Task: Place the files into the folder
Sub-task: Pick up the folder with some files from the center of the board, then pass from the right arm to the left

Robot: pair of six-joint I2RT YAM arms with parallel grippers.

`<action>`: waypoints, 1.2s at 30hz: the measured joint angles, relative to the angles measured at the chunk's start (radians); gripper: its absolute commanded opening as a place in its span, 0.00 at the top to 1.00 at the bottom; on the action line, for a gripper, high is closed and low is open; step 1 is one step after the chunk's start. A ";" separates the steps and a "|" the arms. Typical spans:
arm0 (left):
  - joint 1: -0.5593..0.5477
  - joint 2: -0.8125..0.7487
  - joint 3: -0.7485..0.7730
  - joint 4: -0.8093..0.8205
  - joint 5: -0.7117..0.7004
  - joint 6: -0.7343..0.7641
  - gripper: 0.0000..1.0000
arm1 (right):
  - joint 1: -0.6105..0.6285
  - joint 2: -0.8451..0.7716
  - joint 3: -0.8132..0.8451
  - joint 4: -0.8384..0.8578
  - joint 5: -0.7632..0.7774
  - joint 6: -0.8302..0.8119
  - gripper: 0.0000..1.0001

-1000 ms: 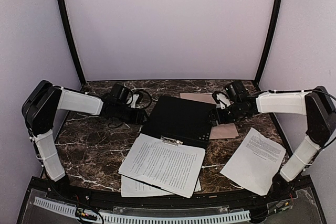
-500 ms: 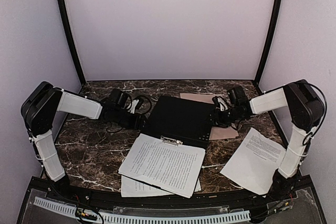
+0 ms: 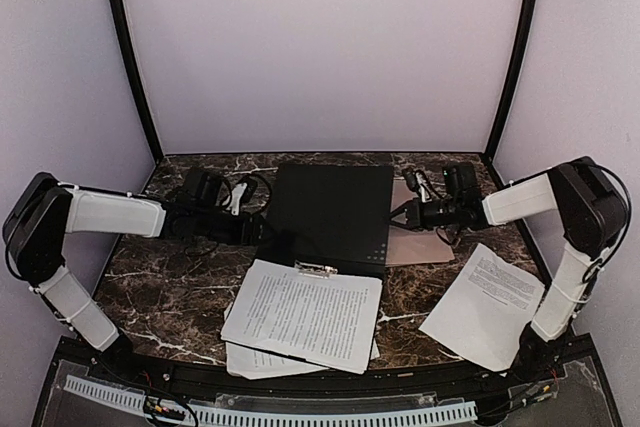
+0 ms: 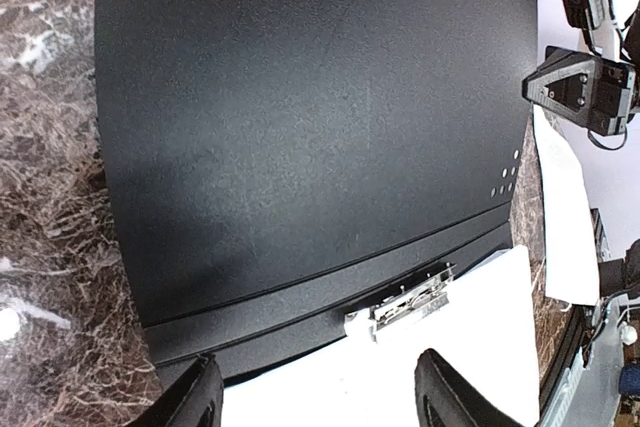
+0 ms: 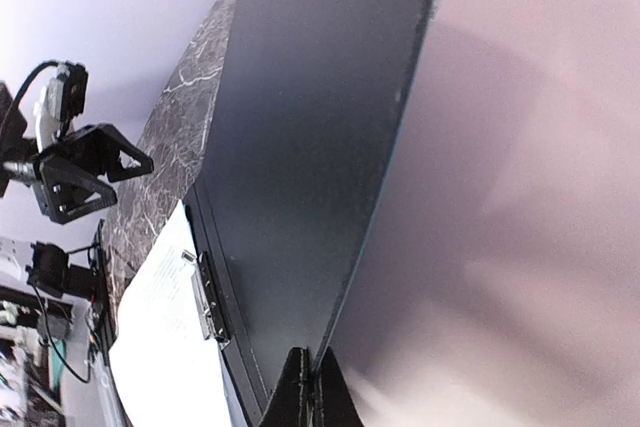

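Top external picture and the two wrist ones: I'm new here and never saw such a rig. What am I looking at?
These are two robot arms bolted at the near edge of a table, each ending in a two-finger gripper. The top picture looks down from above and behind them; the other two come from a camera on each wrist. On it lie a dark cover, a tan folder partly under it, printed sheets under a metal clip, and one loose sheet at the right. The left gripper is open beside the cover, holding nothing. The right gripper is shut, apparently pinching the cover's right edge.
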 measured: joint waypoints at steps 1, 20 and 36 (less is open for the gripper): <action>0.000 -0.019 -0.002 -0.003 -0.008 0.001 0.34 | 0.005 -0.019 -0.002 0.007 -0.004 -0.024 1.00; 0.114 -0.277 -0.063 0.075 -0.238 0.223 0.28 | 0.000 -0.120 0.109 -0.167 -0.276 -0.472 1.00; 0.202 0.063 0.014 0.290 0.156 0.331 0.27 | -0.047 -0.022 0.198 -0.280 -0.447 -0.557 1.00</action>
